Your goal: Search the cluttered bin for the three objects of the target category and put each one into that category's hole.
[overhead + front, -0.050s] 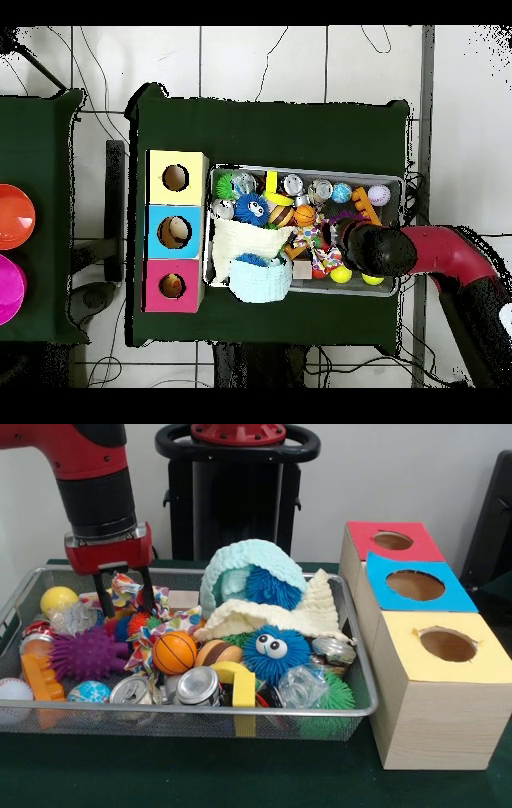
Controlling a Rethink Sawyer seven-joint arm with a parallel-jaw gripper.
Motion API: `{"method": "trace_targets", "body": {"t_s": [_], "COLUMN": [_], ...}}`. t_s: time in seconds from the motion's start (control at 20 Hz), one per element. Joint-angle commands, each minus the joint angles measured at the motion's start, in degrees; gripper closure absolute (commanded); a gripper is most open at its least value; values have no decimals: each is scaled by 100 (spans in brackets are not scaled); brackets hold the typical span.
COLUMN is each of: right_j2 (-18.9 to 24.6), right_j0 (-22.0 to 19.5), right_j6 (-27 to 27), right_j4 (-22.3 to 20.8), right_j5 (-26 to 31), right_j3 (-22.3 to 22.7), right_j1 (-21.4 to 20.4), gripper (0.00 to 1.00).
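My gripper hangs open at the left back of the wire bin, its black fingers straddling a patterned cloth. Around it lie a yellow ball, a purple spiky ball, a small basketball and two silver cans. A blue furry ball with eyes sits mid-bin. The wooden box to the right has a red hole, a blue hole and a yellow hole. In the overhead view the arm's wrist covers the gripper over the bin.
A mint knitted cloth and a cream cloth pile high at the bin's back, over a blue spiky ball. A baseball, a globe ball, an orange block and green spiky balls fill the front.
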Motion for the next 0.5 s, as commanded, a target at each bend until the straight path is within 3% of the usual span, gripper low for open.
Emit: {"method": "trace_targets", "body": {"t_s": [0.05, 0.5], "right_j2": [253, 328], "right_j0": [45, -106], "right_j6": [-1954, -2298], "right_j4": [-306, -373], "right_j5": [512, 487], "right_j3": [-641, -698], "right_j1": [240, 280], "gripper": [0, 0]}}
